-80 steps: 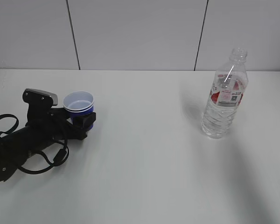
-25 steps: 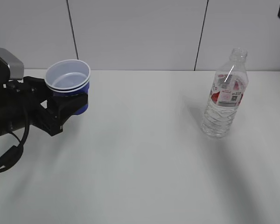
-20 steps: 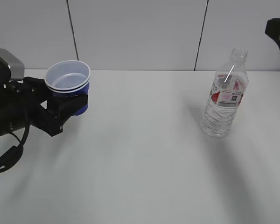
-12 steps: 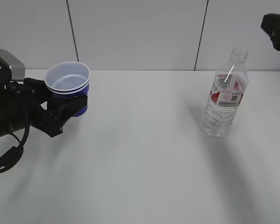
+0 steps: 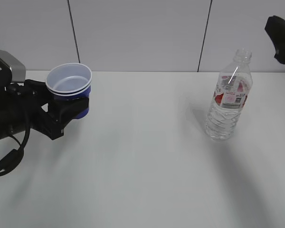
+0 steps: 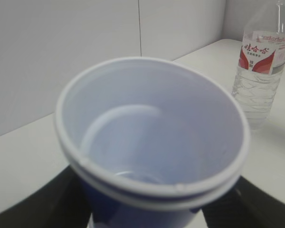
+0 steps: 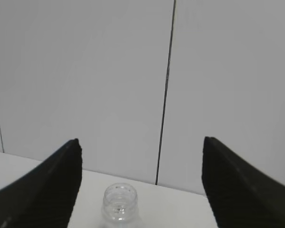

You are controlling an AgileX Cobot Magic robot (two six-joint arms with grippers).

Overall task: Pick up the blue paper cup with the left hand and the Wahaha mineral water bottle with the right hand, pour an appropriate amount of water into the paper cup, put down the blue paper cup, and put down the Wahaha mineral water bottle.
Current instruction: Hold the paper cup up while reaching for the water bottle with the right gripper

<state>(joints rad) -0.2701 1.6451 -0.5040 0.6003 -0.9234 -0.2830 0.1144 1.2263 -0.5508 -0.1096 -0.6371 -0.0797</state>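
My left gripper [image 5: 69,110] is shut on the blue paper cup [image 5: 69,88] and holds it upright above the table at the left. In the left wrist view the cup [image 6: 152,137] fills the frame, white inside, with only a faint glint at its bottom. The uncapped Wahaha mineral water bottle [image 5: 228,97] stands on the table at the right, with clear water inside; it also shows in the left wrist view [image 6: 261,61]. My right gripper [image 5: 281,38] is open, high at the right edge, above and to the right of the bottle. Its view shows the bottle's open mouth [image 7: 118,202] low between its two fingers [image 7: 52,185].
The white table [image 5: 147,161] runs to a pale panelled wall [image 5: 142,33] with dark vertical seams. My left arm's black cables [image 5: 9,159] hang over the table's left side.
My left gripper has lifted the cup off the table to mid height and now holds still. My right gripper has come into view at the upper right and drifted slightly left toward the bottle.
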